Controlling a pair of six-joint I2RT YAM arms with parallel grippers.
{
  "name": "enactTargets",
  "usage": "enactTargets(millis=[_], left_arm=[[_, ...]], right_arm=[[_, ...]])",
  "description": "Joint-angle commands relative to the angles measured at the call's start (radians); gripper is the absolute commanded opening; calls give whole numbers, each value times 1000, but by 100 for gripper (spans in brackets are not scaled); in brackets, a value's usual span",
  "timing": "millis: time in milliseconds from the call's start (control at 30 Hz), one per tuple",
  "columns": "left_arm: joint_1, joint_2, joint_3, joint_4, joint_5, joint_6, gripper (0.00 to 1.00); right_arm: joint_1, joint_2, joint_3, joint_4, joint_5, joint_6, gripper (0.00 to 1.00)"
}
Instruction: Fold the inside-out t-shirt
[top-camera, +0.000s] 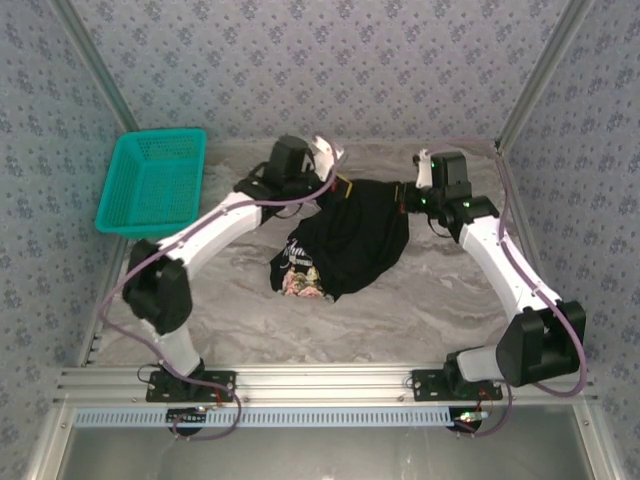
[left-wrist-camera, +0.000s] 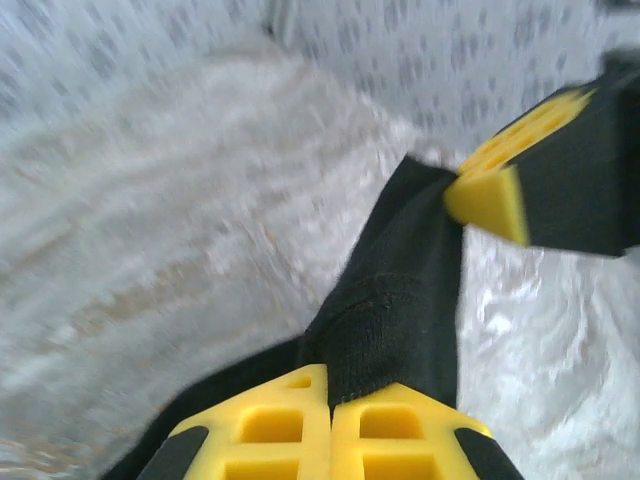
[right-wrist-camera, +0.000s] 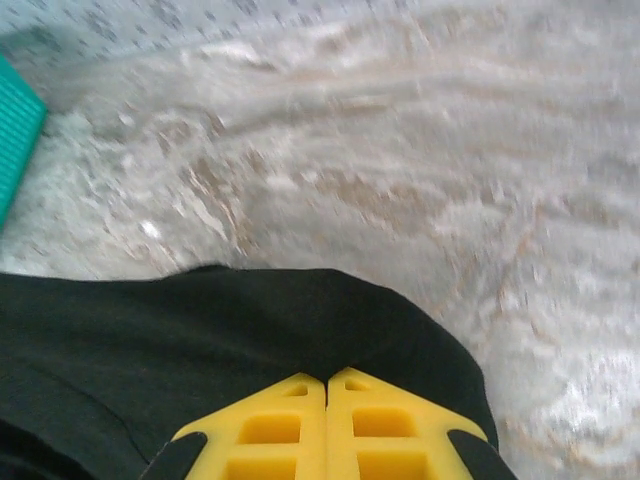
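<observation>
Left fingers (left-wrist-camera: 270, 425): 2 yellow pads, closed tight on a folded black edge of the inside-out t-shirt (left-wrist-camera: 400, 300). The cloth runs out from between them as a taut band.

Right fingers (right-wrist-camera: 385, 425): 2 yellow pads, pressed together on another stretch of the shirt's black edge. In the left wrist view, 1 of them sits at the upper right, at the far end of that same band.

Inside-out t-shirt: 1, black soft cloth, at the middle-rear of the tabletop (top-camera: 430, 300). Its far edge is stretched between the 2 arms, with the left grip at the far-left corner and the right grip at the far-right corner. The body drapes toward the near side, bunched. A pink, white and yellow floral print with small white text shows at the near-left end, which rests on the tabletop.

Teal plastic basket (top-camera: 150, 185): 1, at the far-left of the tabletop, well apart from the shirt.

Tabletop: marbled grey-white surface.
</observation>
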Motion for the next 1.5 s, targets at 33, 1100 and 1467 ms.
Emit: enactTargets(millis=[33,1100,1467], left_arm=[[-2,-156,18,39,-141,-79,0],[-5,-237,7,-11,-352,-188,0],[10,-296,41,-24,-602,-155,0]], right_arm=[[22,79,204,-67,61,-44,9],[421,51,-131,253,48,-97,46],[312,-187,19,122,96,-169,0]])
